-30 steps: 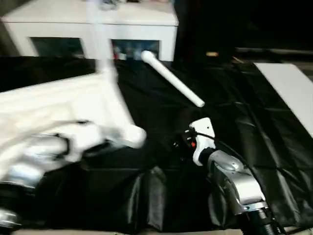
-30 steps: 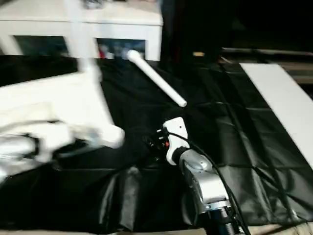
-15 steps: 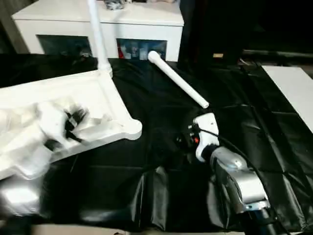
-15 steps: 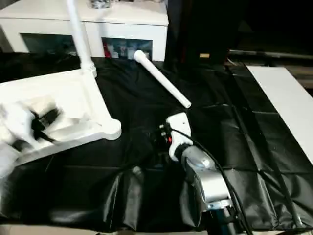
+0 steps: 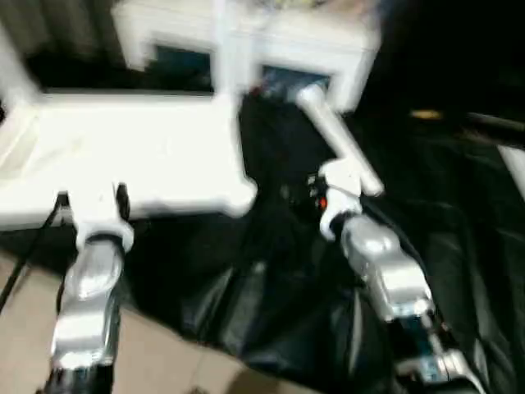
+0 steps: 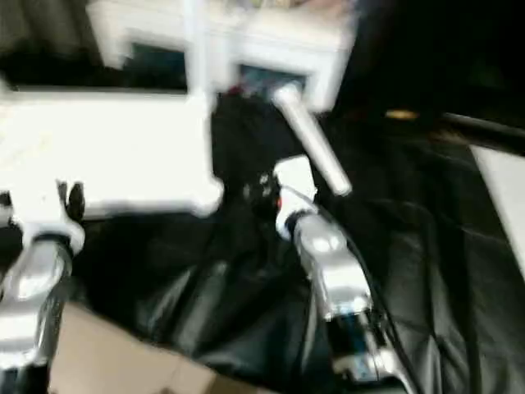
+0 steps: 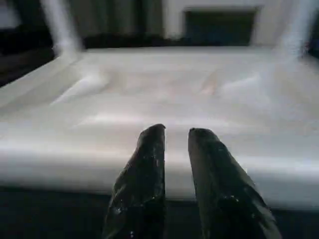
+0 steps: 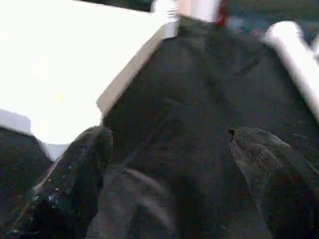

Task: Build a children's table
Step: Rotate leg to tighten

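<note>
Head views: the children's table [image 5: 139, 156] lies upside down on a black plastic sheet [image 5: 271, 279], its ribbed underside up. Two legs rise from its far corners, one [image 5: 225, 49] in front of the white cabinet [image 5: 328, 41], the other [image 5: 16, 78] at the corner away from the cabinet. A loose white leg [image 5: 340, 144] lies on the sheet just beside the table, off its right-hand edge. The left gripper [image 5: 92, 199] sits at the table's near edge, its two black fingers standing slightly apart with nothing visibly between them. The right gripper [image 6: 267, 190] hovers over the sheet between the table's near corner and the loose leg.

Left wrist view: the two black fingers [image 7: 142, 174] point at the table's near rim [image 7: 164, 159], a narrow gap between them, gripping nothing.

Right wrist view: the fingers [image 8: 75, 179] are spread wide over the black sheet, empty. The table's corner [image 8: 55, 124] lies just beyond one finger, the loose leg well off beyond the other.
</note>
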Tool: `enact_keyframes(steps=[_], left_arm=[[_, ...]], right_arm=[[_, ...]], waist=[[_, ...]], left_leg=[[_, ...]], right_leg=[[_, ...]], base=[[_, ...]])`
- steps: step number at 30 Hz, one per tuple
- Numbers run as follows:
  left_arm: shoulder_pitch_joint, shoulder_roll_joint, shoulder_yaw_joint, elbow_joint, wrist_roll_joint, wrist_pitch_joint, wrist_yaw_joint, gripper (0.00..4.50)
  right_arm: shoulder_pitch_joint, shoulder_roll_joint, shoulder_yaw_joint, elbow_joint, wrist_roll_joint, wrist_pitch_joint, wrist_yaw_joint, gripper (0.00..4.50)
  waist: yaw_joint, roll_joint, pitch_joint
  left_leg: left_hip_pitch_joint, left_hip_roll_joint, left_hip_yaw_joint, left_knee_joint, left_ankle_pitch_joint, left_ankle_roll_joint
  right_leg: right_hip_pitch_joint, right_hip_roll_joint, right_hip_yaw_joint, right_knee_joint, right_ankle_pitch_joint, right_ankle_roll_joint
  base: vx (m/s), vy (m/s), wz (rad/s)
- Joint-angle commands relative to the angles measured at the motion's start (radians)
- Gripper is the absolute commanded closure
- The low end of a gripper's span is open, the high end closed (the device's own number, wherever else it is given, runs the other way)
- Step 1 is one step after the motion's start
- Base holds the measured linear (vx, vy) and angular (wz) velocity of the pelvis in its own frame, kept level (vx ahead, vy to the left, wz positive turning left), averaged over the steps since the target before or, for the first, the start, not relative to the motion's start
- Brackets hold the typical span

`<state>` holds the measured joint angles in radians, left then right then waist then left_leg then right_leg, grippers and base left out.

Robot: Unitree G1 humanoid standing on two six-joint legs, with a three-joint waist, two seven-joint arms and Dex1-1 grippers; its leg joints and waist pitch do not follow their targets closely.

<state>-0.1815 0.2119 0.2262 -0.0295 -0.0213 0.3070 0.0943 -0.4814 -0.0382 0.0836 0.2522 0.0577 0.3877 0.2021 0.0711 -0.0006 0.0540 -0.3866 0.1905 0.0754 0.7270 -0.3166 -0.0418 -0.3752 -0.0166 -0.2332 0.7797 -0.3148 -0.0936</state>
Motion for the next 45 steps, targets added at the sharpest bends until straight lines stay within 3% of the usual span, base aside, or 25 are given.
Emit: enact_keyframes(steps=[1, 2, 3, 4, 5, 6, 7, 9, 10, 12, 13, 14, 15, 18, 20, 25, 31, 37, 38, 40, 41, 42, 43, 44, 45], left_arm=[[-0.009, 0.004, -0.007, -0.023, 0.022, 0.037, 0.013, 3.52], [-0.01, 0.001, -0.004, -0.025, 0.012, 0.049, 0.006, 3.52], [-0.012, -0.008, 0.0, -0.032, -0.001, 0.051, -0.004, 3.52], [-0.012, -0.008, 0.0, -0.032, -0.001, 0.051, -0.004, 3.52], [-0.016, -0.004, -0.019, -0.039, 0.01, 0.065, -0.015, 3.52], [-0.016, -0.004, -0.019, -0.039, 0.01, 0.065, -0.015, 3.52], [-0.018, -0.001, -0.033, -0.042, 0.017, 0.062, -0.024, 3.52], [-0.022, -0.01, -0.046, -0.057, 0.02, 0.1, -0.015, 3.52], [-0.023, -0.012, -0.052, -0.062, 0.025, 0.123, -0.006, 3.52], [-0.027, -0.022, -0.05, -0.073, -0.01, 0.094, -0.03, 3.52], [-0.032, -0.023, -0.048, -0.075, -0.011, 0.099, -0.027, 3.52], [-0.035, -0.024, -0.046, -0.077, -0.008, 0.107, -0.023, 3.52], [-0.039, -0.021, -0.046, -0.078, -0.004, 0.111, -0.028, 3.52], [-0.037, -0.017, -0.052, -0.083, -0.016, 0.105, -0.056, 3.52], [-0.035, -0.014, -0.059, -0.087, -0.015, 0.11, -0.06, 3.52], [-0.025, -0.018, -0.067, -0.102, -0.021, 0.13, -0.066, 3.52], [-0.016, -0.012, -0.079, -0.11, -0.012, 0.121, -0.079, 3.52], [-0.011, -0.003, -0.088, -0.117, -0.013, 0.13, -0.094, 3.52], [-0.01, -0.002, -0.091, -0.12, -0.014, 0.131, -0.098, 3.52], [-0.009, -0.002, -0.092, -0.121, -0.014, 0.132, -0.1, 3.52], [-0.009, -0.001, -0.091, -0.12, -0.015, 0.133, -0.102, 3.52], [-0.009, 0.0, -0.091, -0.12, -0.016, 0.133, -0.104, 3.52], [-0.009, 0.0, -0.092, -0.12, -0.016, 0.134, -0.107, 3.52], [-0.009, 0.001, -0.093, -0.119, -0.016, 0.136, -0.108, 3.52], [-0.01, 0.0, -0.093, -0.119, -0.016, 0.136, -0.109, 3.52]], right_arm=[[-0.012, -0.014, -0.028, 0.011, -0.004, 0.012, -0.023, 0.33], [-0.015, -0.019, -0.028, 0.019, -0.009, 0.021, -0.031, 0.33], [-0.011, -0.011, -0.057, 0.029, 0.021, 0.043, -0.036, 0.33], [-0.011, -0.011, -0.057, 0.029, 0.021, 0.043, -0.036, 0.33], [-0.006, 0.001, -0.085, 0.034, 0.048, 0.06, -0.036, 0.33], [-0.006, 0.001, -0.085, 0.034, 0.048, 0.06, -0.036, 0.33], [-0.005, -0.001, -0.083, 0.036, 0.044, 0.061, -0.035, 0.33], [-0.001, -0.004, -0.066, 0.034, 0.027, 0.066, -0.036, 0.33], [0.0, -0.005, -0.06, 0.034, 0.021, 0.068, -0.038, 0.33], [0.003, -0.009, -0.043, 0.03, 0.013, 0.06, -0.026, 0.33], [0.006, -0.01, -0.037, 0.025, 0.012, 0.049, -0.022, 0.33], [0.008, -0.01, -0.034, 0.022, 0.012, 0.042, -0.02, 0.33], [0.014, -0.007, -0.033, 0.01, 0.019, 0.037, -0.014, 0.33], [0.024, -0.002, -0.035, -0.005, 0.026, 0.039, -0.002, 0.33], [0.026, 0.001, -0.036, -0.007, 0.026, 0.04, 0.0, 0.33], [0.028, 0.005, -0.034, -0.01, 0.028, 0.041, 0.003, 0.33], [0.027, 0.002, -0.028, -0.007, 0.028, 0.039, 0.009, 0.33], [0.015, 0.005, -0.056, 0.014, 0.025, 0.048, -0.028, 0.33], [0.013, 0.002, -0.061, 0.017, 0.021, 0.05, -0.037, 0.33], [0.013, 0.001, -0.065, 0.018, 0.021, 0.051, -0.041, 0.33], [0.012, -0.001, -0.068, 0.018, 0.02, 0.055, -0.045, 0.33], [0.012, -0.002, -0.07, 0.018, 0.02, 0.058, -0.048, 0.33], [0.012, -0.005, -0.074, 0.017, 0.019, 0.069, -0.055, 0.33], [0.01, -0.008, -0.079, 0.02, 0.018, 0.082, -0.061, 0.33], [0.009, -0.008, -0.079, 0.021, 0.017, 0.083, -0.062, 0.33]], waist=[[-0.021, 0.058, -0.077], [-0.02, 0.051, -0.084], [-0.016, 0.033, -0.084], [-0.005, -0.009, -0.075], [0.021, -0.045, -0.075], [0.058, -0.067, -0.077], [0.101, -0.064, -0.07], [0.113, -0.085, -0.07], [0.107, -0.07, -0.072], [0.077, -0.023, -0.075], [0.056, 0.02, -0.078], [0.015, 0.072, -0.065], [-0.015, 0.06, -0.055], [-0.024, 0.033, -0.047], [-0.022, 0.022, -0.034], [-0.024, -0.001, -0.035], [-0.039, 0.015, -0.042], [-0.021, 0.012, -0.078], [-0.022, 0.015, -0.088], [-0.046, 0.02, -0.1], [-0.081, 0.026, -0.108], [-0.086, 0.008, -0.096], [-0.075, -0.004, -0.091], [-0.021, -0.057, -0.075], [0.021, -0.048, -0.066]], left_leg=[[0.128, 0.189, -0.199, -0.12, 0.623, 0.55], [0.115, 0.114, -0.194, -0.108, 0.865, 0.589], [0.103, 0.054, -0.096, -0.08, 0.848, 0.498], [0.058, -0.019, -0.043, -0.044, 0.752, 0.437], [0.019, -0.085, 0.065, 0.004, 0.37, 0.255], [-0.02, -0.077, 0.054, 0.001, 0.165, 0.156], [-0.005, -0.057, 0.056, 0.023, -0.071, 0.036], [-0.053, -0.094, 0.008, 0.056, -0.096, 0.031], [-0.045, -0.091, -0.014, 0.053, -0.053, 0.018], [-0.016, -0.053, -0.067, -0.027, 0.014, 0.018], [0.025, -0.03, -0.066, -0.121, 0.027, 0.017], [0.061, 0.021, -0.094, -0.205, -0.068, -0.018], [0.047, 0.044, -0.103, -0.228, -0.193, -0.047], [0.043, -0.007, -0.058, -0.198, -0.309, -0.04], [0.051, -0.009, -0.036, -0.201, -0.456, -0.058], [0.084, -0.019, 0.025, -0.202, -0.369, 0.044], [0.098, 0.008, 0.036, -0.241, -0.353, 0.051], [0.087, -0.035, 0.066, -0.207, 0.075, 0.162], [0.1, -0.048, 0.059, -0.196, 0.206, 0.218], [0.2, -0.035, 0.001, -0.177, 0.47, 0.337], [0.31, 0.034, -0.088, -0.154, 0.629, 0.454], [0.305, 0.048, -0.12, -0.151, 0.659, 0.5], [0.259, -0.012, -0.09, -0.136, 0.598, 0.448], [0.068, -0.158, 0.01, -0.086, 0.254, 0.326], [-0.01, -0.124, 0.006, 0.035, -0.001, 0.195]], right_leg=[[-0.133, -0.081, 0.135, 0.043, -0.152, -0.008], [-0.138, -0.075, 0.184, 0.026, -0.062, 0.018], [-0.117, -0.083, 0.227, -0.068, 0.108, 0.021], [-0.074, -0.1, 0.253, -0.15, 0.26, 0.057], [-0.043, -0.096, 0.349, -0.208, 0.196, 0.013], [0.004, -0.123, 0.419, -0.216, 0.145, 0.088], [-0.009, -0.148, 0.507, -0.241, -0.018, 0.209], [0.077, -0.154, 0.599, -0.225, 0.214, 0.18], [0.073, -0.151, 0.6, -0.224, 0.345, 0.131], [0.065, -0.147, 0.508, -0.23, 0.497, -0.013], [0.059, -0.082, 0.445, -0.234, 0.332, -0.059], [-0.026, 0.003, 0.311, -0.145, 0.116, -0.037], [-0.023, -0.023, 0.257, -0.124, 0.022, 0.009], [0.008, -0.107, 0.249, -0.21, 0.021, -0.014], [0.012, -0.139, 0.255, -0.25, -0.31, -0.02], [0.041, -0.138, 0.235, -0.314, -0.682, -0.001], [0.085, -0.118, 0.19, -0.29, -0.359, -0.098], [0.141, -0.103, 0.199, -0.248, 0.011, -0.222], [0.138, -0.085, 0.192, -0.226, 0.132, -0.218], [0.052, -0.042, 0.164, -0.162, 0.247, -0.141], [-0.079, -0.06, 0.152, -0.111, 0.102, -0.003], [-0.124, -0.104, 0.18, -0.096, 0.014, 0.09], [-0.087, -0.116, 0.197, -0.129, 0.074, 0.082], [0.131, -0.138, 0.295, -0.193, 0.12, 0.038], [0.198, -0.274, 0.424, -0.247, 0.249, -0.221]], base=[[0.036, -0.264, 0.54], [-0.021, -0.255, 0.5], [-0.021, -0.255, 0.5], [-0.075, -0.234, 0.23], [-0.043, -0.217, -0.15], [-0.043, -0.217, -0.15], [-0.033, -0.164, -0.33], [-0.074, -0.064, -0.43], [-0.078, -0.005, -0.47], [-0.1, 0.035, -0.27], [-0.125, 0.062, -0.07], [-0.133, 0.086, 0.01], [-0.133, 0.086, 0.01], [-0.094, 0.038, 0.11], [-0.079, -0.035, 0.06], [-0.024, -0.06, 0.03], [0.049, -0.012, -0.04], [0.144, 0.002, 0.01], [0.222, 0.023, 0.09], [0.227, 0.011, 0.1], [0.177, -0.041, -0.06], [0.177, -0.041, -0.06], [0.11, -0.061, -0.23], [0.116, 0.011, 0.14], [0.116, 0.011, 0.14]])
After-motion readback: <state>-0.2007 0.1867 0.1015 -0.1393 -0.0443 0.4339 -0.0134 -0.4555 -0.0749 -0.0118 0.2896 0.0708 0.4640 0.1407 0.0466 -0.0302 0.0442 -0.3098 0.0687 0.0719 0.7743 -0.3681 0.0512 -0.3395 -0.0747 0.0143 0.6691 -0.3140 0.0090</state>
